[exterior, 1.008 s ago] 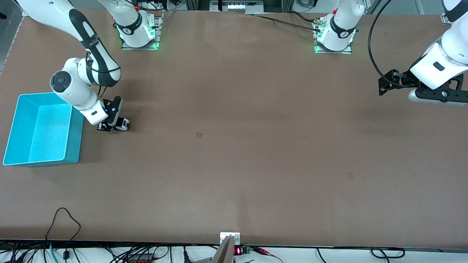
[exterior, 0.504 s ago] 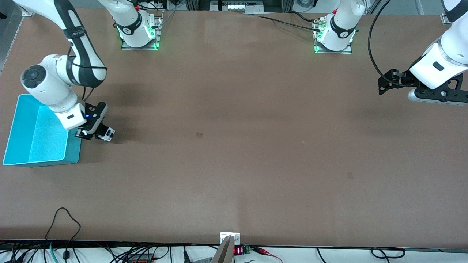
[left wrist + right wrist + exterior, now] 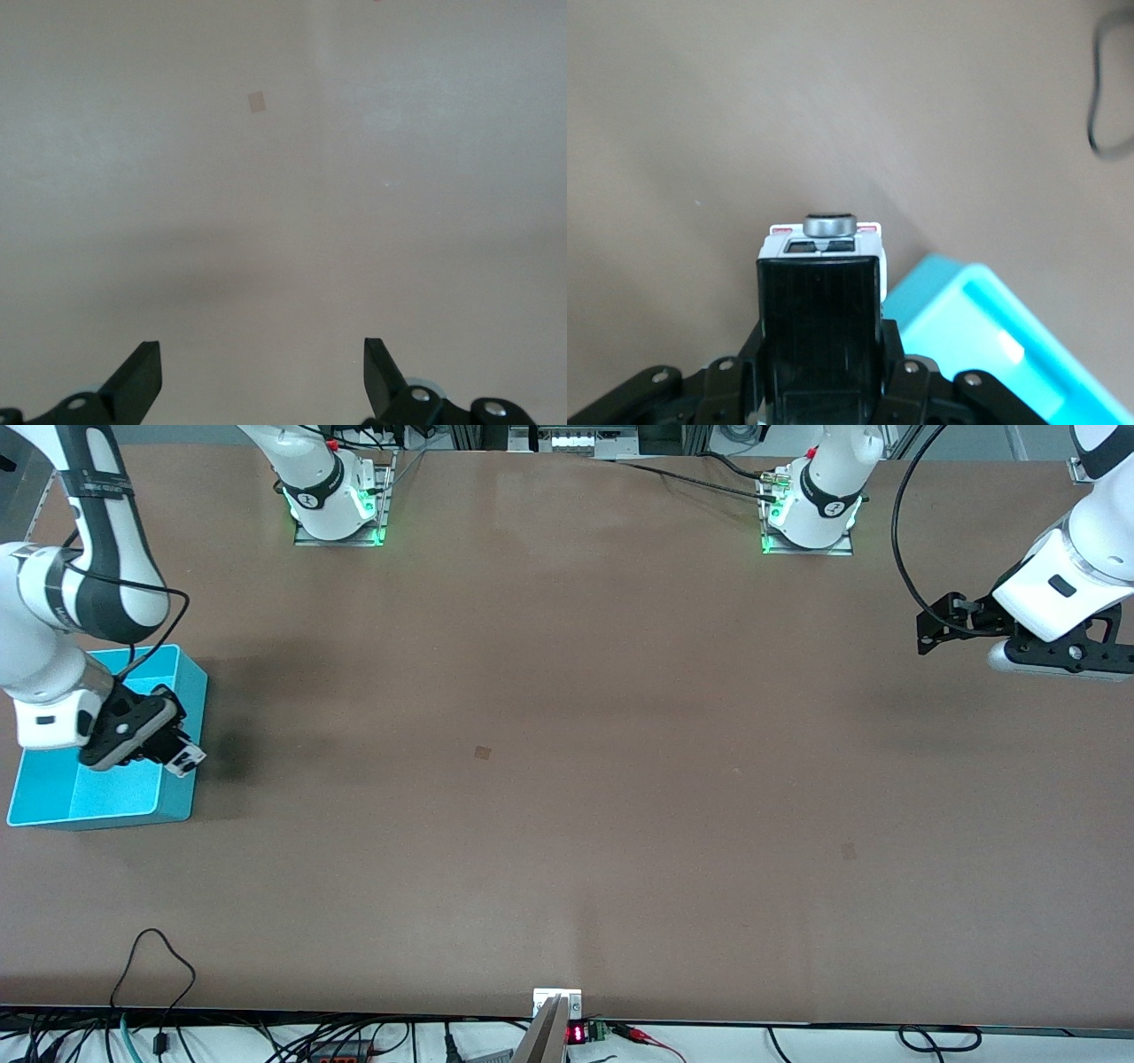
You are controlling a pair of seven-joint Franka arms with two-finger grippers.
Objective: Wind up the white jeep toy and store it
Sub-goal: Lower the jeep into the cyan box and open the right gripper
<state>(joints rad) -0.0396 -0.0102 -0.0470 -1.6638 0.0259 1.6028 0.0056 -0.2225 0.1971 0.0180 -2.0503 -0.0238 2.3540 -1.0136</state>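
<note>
Over the last second I have carried the white jeep toy (image 3: 183, 761) from above the bare table toward the right arm's end, so the right gripper (image 3: 174, 751), clamped on it, now hangs over the turquoise bin (image 3: 190, 682) at the wall toward the left arm's end; I judge the winding done and only the release into the bin left. The left gripper (image 3: 930, 634) waits with fingers apart over the table (image 3: 567, 797) at the left arm's end. The toy is a small boxy car with 1 black ribbed roof panel and a round grey spare wheel (image 3: 830, 225) on its tail, the bin is a smooth rectangular plastic tub, and the table is a flat, matte brown board.
</note>
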